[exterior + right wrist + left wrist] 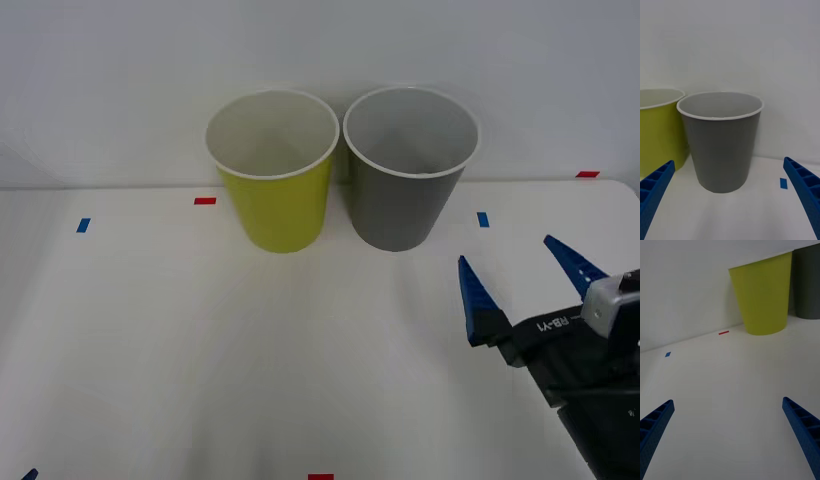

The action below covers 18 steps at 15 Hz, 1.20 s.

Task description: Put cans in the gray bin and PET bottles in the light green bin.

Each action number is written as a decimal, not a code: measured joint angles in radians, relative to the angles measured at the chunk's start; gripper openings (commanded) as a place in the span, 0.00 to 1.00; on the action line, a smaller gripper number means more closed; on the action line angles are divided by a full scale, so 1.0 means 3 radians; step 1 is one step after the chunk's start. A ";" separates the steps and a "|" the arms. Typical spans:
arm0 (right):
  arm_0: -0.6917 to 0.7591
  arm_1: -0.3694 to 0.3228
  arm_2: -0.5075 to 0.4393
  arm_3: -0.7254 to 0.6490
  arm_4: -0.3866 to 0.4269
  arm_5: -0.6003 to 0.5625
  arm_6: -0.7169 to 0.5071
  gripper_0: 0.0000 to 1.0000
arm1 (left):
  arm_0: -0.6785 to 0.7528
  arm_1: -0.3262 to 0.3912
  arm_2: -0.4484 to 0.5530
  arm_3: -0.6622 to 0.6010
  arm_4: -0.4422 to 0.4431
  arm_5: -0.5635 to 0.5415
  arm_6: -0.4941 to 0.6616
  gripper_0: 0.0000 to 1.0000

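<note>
The light green bin (280,205) and the gray bin (405,205) stand upright side by side at the back of the white table, green on the left. Both look empty as far as their insides show. My right gripper (505,250) hovers open in front of the gray bin (722,150) and slightly to its right, with nothing between its fingers. My left gripper (728,400) is open and low over bare table, well short of the light green bin (763,296). The cans and PET bottles are out of view.
The white table (200,340) meets a plain white wall just behind the bins. Small red tape marks (205,200) and blue tape marks (483,219) lie flat on it. Open tabletop stretches in front of both bins.
</note>
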State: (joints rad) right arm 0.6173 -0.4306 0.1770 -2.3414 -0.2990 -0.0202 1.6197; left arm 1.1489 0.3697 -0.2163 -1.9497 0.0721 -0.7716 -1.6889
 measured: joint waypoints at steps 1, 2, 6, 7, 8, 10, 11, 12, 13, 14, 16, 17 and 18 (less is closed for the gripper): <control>0.0054 -0.0009 0.0024 0.0123 0.0025 -0.0172 0.0003 1.00 | 0.0000 0.0000 0.0000 0.0000 0.0000 0.0000 0.0000 1.00; 0.0088 -0.0012 0.0065 0.0272 0.0044 -0.0361 0.0007 1.00 | 0.0000 0.0000 0.0000 0.0000 0.0000 0.0000 0.0000 1.00; 0.0216 0.0045 0.0156 0.0519 0.0376 -0.0700 -0.0022 1.00 | 0.0000 0.0000 0.0000 0.0000 0.0000 0.0000 0.0000 1.00; 0.0290 0.0066 0.0143 0.0551 0.0522 -0.0830 -0.0103 1.00 | 0.0000 0.0000 0.0000 0.0000 0.0000 0.0000 0.0000 1.00; 0.0366 0.0082 0.0125 0.0599 0.0630 -0.0959 -0.0246 1.00 | 0.0000 0.0000 0.0000 0.0000 0.0000 0.0000 0.0000 1.00; 0.0490 0.0115 0.0067 0.0806 0.0817 -0.1330 -0.0489 1.00 | 0.0000 0.0000 0.0000 0.0000 0.0000 0.0000 0.0000 1.00; 0.0538 0.0144 0.0042 0.0979 0.0864 -0.1532 -0.0531 1.00 | 0.0000 0.0000 0.0000 0.0000 0.0000 0.0000 0.0000 1.00; 0.0593 0.0178 0.0026 0.1140 0.0878 -0.1717 -0.0542 1.00 | 0.0000 0.0000 0.0000 0.0000 0.0000 0.0000 0.0000 1.00; 0.0670 0.0204 0.0017 0.1242 0.0874 -0.1824 -0.0538 1.00 | 0.0000 0.0000 0.0000 0.0000 0.0000 0.0000 0.0000 1.00; 0.0739 0.0212 0.0016 0.1268 0.0857 -0.1880 -0.0522 1.00 | 0.0000 0.0000 0.0000 0.0000 0.0000 0.0000 0.0000 1.00; 0.0891 0.0213 0.0030 0.1278 0.0802 -0.1985 -0.0477 1.00 | 0.0000 0.0000 0.0000 0.0000 0.0000 0.0000 0.0000 1.00; 0.0960 0.0214 0.0037 0.1279 0.0784 -0.2028 -0.0456 1.00 | 0.0000 0.0000 0.0000 0.0000 0.0000 0.0000 0.0000 1.00; 0.1030 0.0215 0.0046 0.1280 0.0762 -0.2061 -0.0430 1.00 | 0.0000 0.0000 0.0000 0.0000 0.0000 0.0000 0.0000 1.00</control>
State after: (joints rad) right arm 0.9263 -0.3660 0.1909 -1.9575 -0.0703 -0.6384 1.4908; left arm 1.1489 0.3697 -0.2163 -1.9497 0.0721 -0.7716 -1.6889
